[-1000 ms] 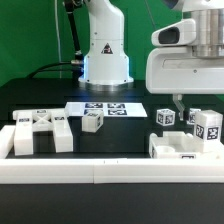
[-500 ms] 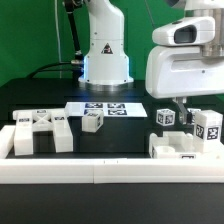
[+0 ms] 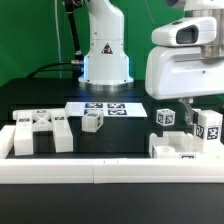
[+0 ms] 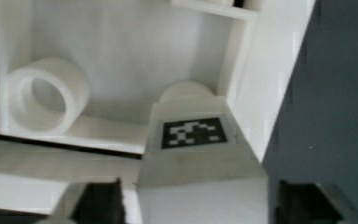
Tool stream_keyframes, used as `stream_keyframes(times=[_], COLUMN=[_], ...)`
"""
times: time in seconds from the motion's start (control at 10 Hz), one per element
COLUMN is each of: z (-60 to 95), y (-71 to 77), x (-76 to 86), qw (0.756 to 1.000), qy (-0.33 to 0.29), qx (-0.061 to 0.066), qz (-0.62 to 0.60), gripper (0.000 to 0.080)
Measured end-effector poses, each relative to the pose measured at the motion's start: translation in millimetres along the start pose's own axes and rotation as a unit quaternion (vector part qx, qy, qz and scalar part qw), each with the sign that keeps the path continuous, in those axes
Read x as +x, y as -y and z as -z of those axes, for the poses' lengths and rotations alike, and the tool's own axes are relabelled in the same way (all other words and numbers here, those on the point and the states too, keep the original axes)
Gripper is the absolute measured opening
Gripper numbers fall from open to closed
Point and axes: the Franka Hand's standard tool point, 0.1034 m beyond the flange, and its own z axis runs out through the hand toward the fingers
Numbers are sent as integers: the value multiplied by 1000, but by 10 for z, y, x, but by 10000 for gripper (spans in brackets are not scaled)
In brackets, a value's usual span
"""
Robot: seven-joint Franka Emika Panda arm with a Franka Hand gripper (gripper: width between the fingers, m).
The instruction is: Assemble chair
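Observation:
The chair lies in loose white tagged parts. In the exterior view a cluster [image 3: 40,131] sits at the left, a small block [image 3: 93,121] in the middle, and several blocks [image 3: 208,126] and a low piece [image 3: 176,149] at the right. My gripper [image 3: 185,104] hangs just above the right-hand blocks. In the wrist view the gripper [image 4: 202,203] is open, its dark fingers [image 4: 99,200] standing either side of a white tagged part [image 4: 194,133] below them, with small gaps. Beside it lies a white piece with a round socket [image 4: 51,92].
The marker board [image 3: 105,108] lies flat behind the small block. A long low white border rail [image 3: 100,171] runs along the front. The robot base [image 3: 105,50] stands at the back. The table top is black.
The gripper has barely shifted over the right-hand blocks. The parts have not moved.

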Motion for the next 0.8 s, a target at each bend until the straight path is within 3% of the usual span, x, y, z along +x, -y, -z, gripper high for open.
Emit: stream_keyframes(times=[0.1,0.4,0.7,0.8], z=[0,-3,-7,-9], y=[1,-3,-15,-16], x=[0,2,1,-5], qw=[1000,992,960,938], qy=[0,-2,-5,-7], qx=[0,0,6,8], qz=[-8,-124,-280,-347], gripper=[284,288,288,288])
